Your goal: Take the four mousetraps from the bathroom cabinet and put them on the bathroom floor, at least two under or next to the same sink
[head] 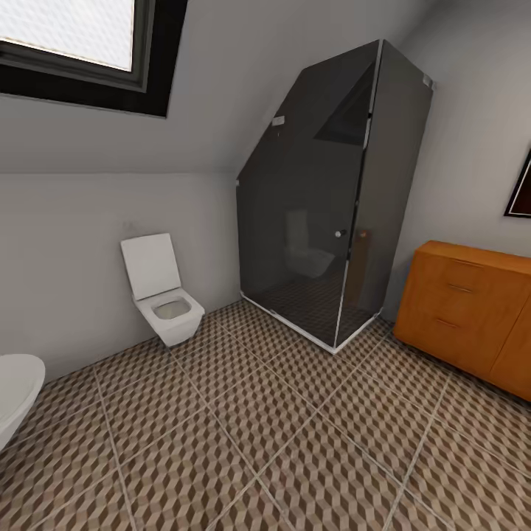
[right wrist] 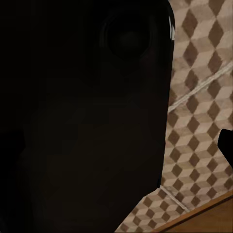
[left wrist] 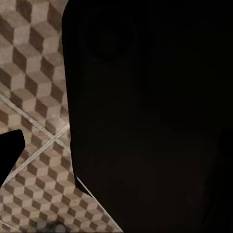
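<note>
Across the bathroom floor [head: 280, 435], left to right: white tub rim [head: 15, 391], toilet [head: 164, 295], dark glass shower [head: 332, 199], then the orange cabinet [head: 472, 317], drawers shut, presumably hiding the mousetraps. Wrist views are dark, but both sets of jaws appear open.

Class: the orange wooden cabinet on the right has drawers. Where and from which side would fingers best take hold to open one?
Grip a slim horizontal handle on the orange wooden cabinet, approaching its front face squarely; the bars appear to stand slightly proud, probably letting fingers close above and below.
</note>
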### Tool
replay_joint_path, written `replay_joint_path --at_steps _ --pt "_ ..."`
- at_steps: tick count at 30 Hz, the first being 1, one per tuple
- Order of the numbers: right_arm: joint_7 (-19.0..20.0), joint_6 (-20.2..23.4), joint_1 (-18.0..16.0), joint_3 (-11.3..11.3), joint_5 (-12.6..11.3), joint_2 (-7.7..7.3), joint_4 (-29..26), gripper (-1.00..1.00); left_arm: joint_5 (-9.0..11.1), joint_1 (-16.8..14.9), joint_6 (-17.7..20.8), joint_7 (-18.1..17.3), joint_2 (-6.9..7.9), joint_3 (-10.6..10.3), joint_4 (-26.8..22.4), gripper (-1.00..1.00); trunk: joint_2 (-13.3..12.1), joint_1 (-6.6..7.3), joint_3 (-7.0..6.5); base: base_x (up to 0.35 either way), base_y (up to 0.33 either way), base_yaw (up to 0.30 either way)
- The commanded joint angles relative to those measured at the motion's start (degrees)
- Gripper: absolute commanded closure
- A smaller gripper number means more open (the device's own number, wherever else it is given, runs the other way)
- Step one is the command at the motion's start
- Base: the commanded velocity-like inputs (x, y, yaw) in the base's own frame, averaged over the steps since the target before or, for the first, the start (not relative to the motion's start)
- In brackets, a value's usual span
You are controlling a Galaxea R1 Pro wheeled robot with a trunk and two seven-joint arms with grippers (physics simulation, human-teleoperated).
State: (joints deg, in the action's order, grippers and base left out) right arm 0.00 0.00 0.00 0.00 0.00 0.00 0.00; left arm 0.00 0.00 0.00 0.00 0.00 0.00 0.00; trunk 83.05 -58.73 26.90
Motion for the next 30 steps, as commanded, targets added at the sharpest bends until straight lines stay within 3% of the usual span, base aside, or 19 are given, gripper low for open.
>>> replay_joint_path --at_steps 1,16,30 --pt "0.0 -0.3 -0.1 -0.2 0.3 -0.02 0.2 -1.0 0.0 -0.1 -0.3 -0.1 0.09 0.2 -0.3 -1.0 0.0 0.0 0.03 0.0 0.0 0.0" --pt "0.1 -0.3 -0.1 0.0 0.6 -0.2 0.2 -1.0 0.0 -0.1 -0.4 -0.1 0.09 0.1 -0.9 -1.0 0.0 0.0 0.03 0.0 0.0 0.0" --pt "0.1 -0.3 -0.1 -0.1 2.7 -0.08 0.2 -1.0 0.0 -0.1 -0.4 -0.1 0.09 0.0 -1.0 -1.0 0.0 0.0 0.03 0.0 0.0 -0.006"
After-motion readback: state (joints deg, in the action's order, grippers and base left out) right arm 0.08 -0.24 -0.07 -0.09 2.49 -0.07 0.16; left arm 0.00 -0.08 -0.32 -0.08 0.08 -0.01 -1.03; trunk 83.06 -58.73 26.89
